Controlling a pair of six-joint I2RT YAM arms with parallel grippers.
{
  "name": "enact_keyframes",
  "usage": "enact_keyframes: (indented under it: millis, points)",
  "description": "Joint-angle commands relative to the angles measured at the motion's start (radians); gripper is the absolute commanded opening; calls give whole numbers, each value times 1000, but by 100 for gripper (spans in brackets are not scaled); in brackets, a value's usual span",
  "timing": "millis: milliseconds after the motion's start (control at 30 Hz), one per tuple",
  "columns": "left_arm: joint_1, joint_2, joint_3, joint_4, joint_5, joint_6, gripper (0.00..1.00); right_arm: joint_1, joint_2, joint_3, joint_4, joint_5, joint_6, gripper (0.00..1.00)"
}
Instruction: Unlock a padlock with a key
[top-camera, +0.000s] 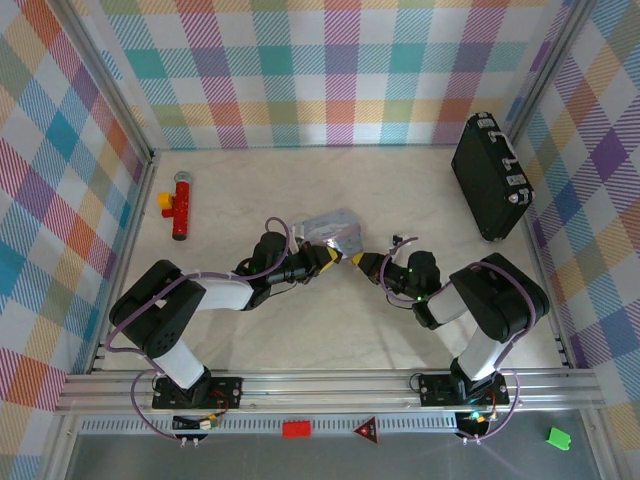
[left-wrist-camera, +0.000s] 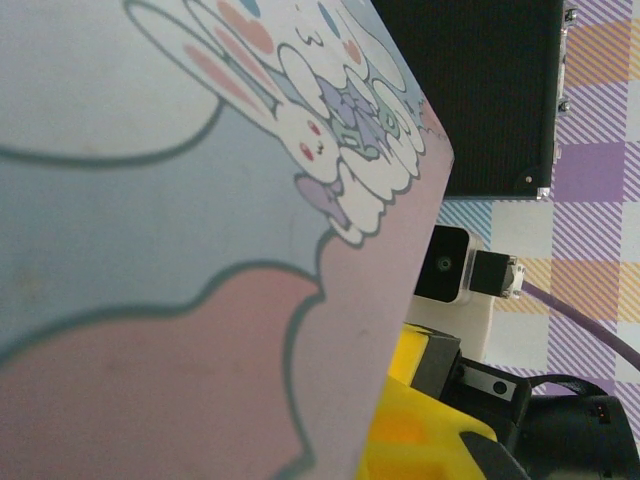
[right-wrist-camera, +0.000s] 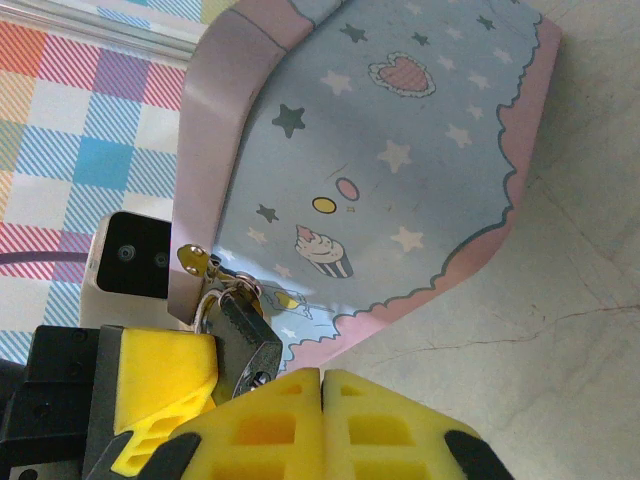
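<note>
Both your arms stretch low over the bench (top-camera: 300, 335) and meet at the pouch (top-camera: 330, 230). The right fingers (right-wrist-camera: 385, 420) are pressed together; for the left fingers (right-wrist-camera: 165, 380) you cannot tell. The padlock (right-wrist-camera: 245, 345) hangs at the pouch's edge, just beside them.

Right end effector (right-wrist-camera: 322, 405) at btm centre, yellow fingertips pressed together, no gap at the seam; can't tell if anything is pinched there. Just left of it, padlock (right-wrist-camera: 245, 340): small, dark, tilted, silvery shackle thru metal zip pulls (right-wrist-camera: 195, 262) at edge of pale blue pouch (right-wrist-camera: 400, 180). Pouch printed w/ stars, heart, cupcake; pink scalloped border. Pale counter (right-wrist-camera: 580, 320) behind it at right. Left end effector (right-wrist-camera: 165, 375) at btm left, yellow finger against padlock's side, white camera (right-wrist-camera: 130, 255) above. Plaid wall (right-wrist-camera: 80, 120) top left.
</note>
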Motion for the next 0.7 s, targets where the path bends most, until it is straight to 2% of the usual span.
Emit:
enact_keyframes:
  millis: [0,667]
  points:
    - [-14,-36,-3,79,6,-16,0,-7,-16,22,12,12,-10,0]
    - [-54,-43,17,31,-40,-25,0,24,-31,34,-4,31,-10,0]
